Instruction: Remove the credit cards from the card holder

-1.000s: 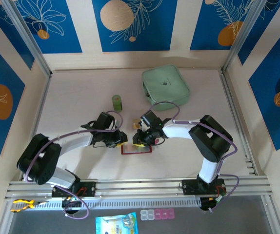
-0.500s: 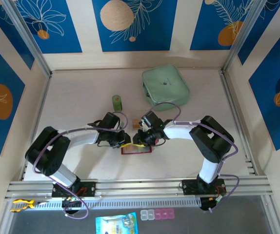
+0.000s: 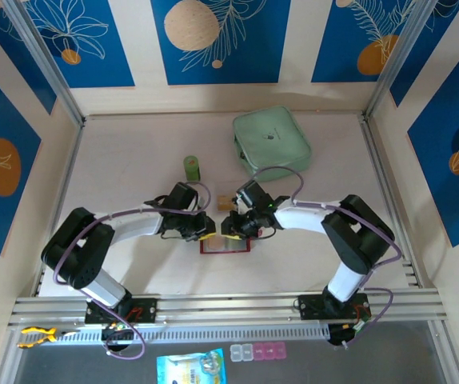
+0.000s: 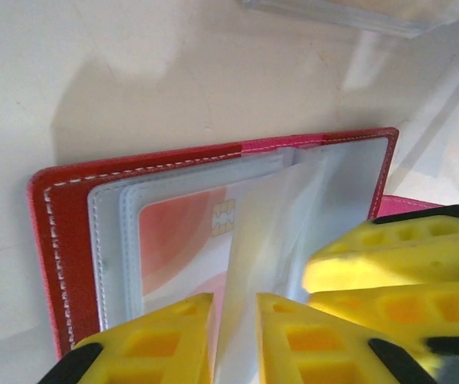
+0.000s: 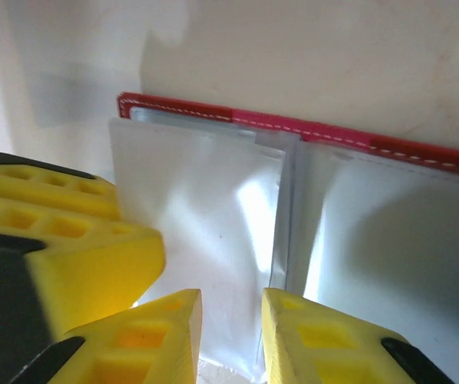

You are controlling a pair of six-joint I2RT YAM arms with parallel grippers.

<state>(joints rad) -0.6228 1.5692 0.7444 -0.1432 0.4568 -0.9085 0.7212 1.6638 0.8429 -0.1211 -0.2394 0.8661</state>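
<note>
Centrally, near the worktop's (image 3: 125, 152) front, the red card holder (image 3: 225, 246) lies open with its clear sleeves (image 5: 197, 200) fanned. One sleeve holds a credit card (image 4: 185, 232) with orange-red markings and a chip. Both the left tool (image 4: 235, 320) and the right tool (image 5: 231, 328) straddle a raised sleeve leaf, jaws nearly together; whether they pinch it I cannot tell. A small tan stack (image 3: 226, 203) lies just beyond the holder, and a mint-green pouch (image 3: 271, 141) sits farther back.
</note>
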